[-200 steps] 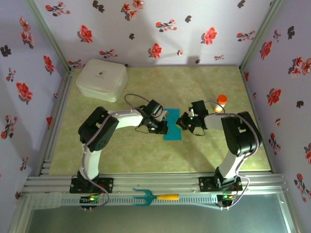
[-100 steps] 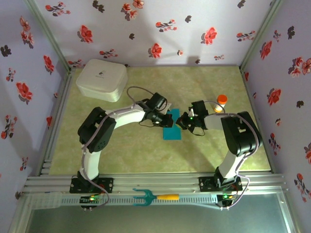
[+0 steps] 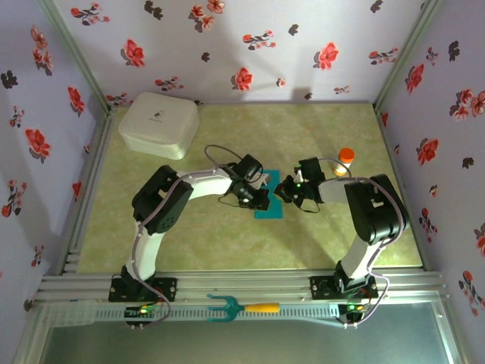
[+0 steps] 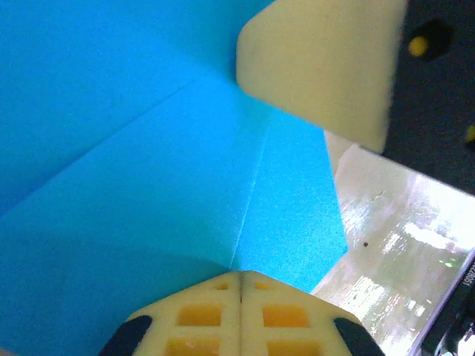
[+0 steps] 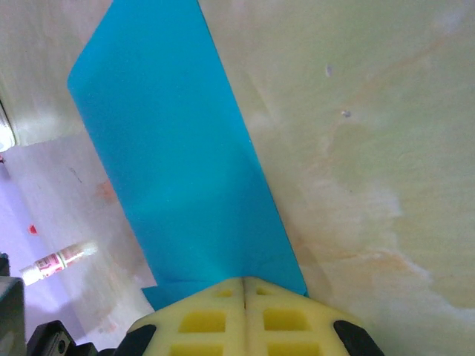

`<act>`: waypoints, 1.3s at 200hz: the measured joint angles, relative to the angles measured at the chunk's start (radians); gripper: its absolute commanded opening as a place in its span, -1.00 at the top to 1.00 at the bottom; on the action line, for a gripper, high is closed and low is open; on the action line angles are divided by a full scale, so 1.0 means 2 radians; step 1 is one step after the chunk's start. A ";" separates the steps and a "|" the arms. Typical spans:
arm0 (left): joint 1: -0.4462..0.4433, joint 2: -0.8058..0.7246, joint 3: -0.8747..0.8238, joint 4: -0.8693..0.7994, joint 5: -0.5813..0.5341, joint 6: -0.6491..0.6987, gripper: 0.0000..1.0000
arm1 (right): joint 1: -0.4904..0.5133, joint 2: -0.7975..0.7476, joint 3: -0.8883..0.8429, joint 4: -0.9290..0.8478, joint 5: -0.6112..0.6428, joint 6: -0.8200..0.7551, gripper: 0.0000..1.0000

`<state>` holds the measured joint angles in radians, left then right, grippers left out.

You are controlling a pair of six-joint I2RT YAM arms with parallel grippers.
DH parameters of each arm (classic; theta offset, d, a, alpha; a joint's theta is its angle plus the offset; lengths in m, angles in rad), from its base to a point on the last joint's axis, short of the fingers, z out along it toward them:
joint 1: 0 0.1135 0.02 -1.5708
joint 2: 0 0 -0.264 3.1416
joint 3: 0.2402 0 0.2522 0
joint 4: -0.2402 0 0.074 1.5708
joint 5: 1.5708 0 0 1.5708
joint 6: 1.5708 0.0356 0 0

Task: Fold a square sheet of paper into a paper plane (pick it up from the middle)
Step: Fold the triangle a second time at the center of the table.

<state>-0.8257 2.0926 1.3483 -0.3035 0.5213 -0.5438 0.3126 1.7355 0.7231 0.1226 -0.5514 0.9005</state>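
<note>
The square sheet of paper [image 3: 270,210] lies folded on the table as a narrow teal strip with creases [image 4: 148,185] [image 5: 178,170]. My left gripper [image 3: 260,199] is shut, its tips [image 4: 240,273] resting on the paper where a crease ends. My right gripper [image 3: 281,191] is also shut, with its tips [image 5: 245,280] on the near end of the strip. One cream finger of the right gripper [image 4: 319,67] shows at the top of the left wrist view, close above the paper. The two grippers stand side by side over the sheet and hide its middle from above.
A white lidded box [image 3: 159,125] sits at the back left. An orange-capped bottle [image 3: 345,161] stands just right of the right wrist. A teal fork tool with a yellow handle [image 3: 241,308] lies on the front rail. Flowered walls close three sides.
The left gripper has slid across the paper to the right, nearer the right gripper, and its elbow has swung right. The right arm has stayed still.
</note>
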 measured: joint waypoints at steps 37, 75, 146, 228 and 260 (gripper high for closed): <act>0.000 -0.006 -0.011 0.012 -0.001 0.002 0.96 | 0.000 0.000 0.000 0.000 0.001 0.000 1.00; 0.000 -0.019 -0.032 0.019 -0.002 0.004 0.89 | 0.000 0.000 0.000 -0.001 0.001 -0.001 1.00; 0.014 -0.050 -0.105 0.083 0.028 -0.015 0.84 | 0.001 -0.001 0.000 -0.004 0.001 -0.002 1.00; 0.020 -0.076 -0.151 0.106 0.043 -0.043 0.84 | 0.001 -0.001 0.000 -0.004 0.000 -0.002 1.00; 0.020 -0.110 -0.177 0.083 0.038 -0.047 0.90 | 0.001 -0.002 0.000 -0.005 0.000 -0.002 1.00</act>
<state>-0.7849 1.8732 0.9936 -0.1368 0.5980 -0.6380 0.3153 1.7313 0.7231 0.1131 -0.5510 0.8970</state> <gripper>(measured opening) 0.064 0.060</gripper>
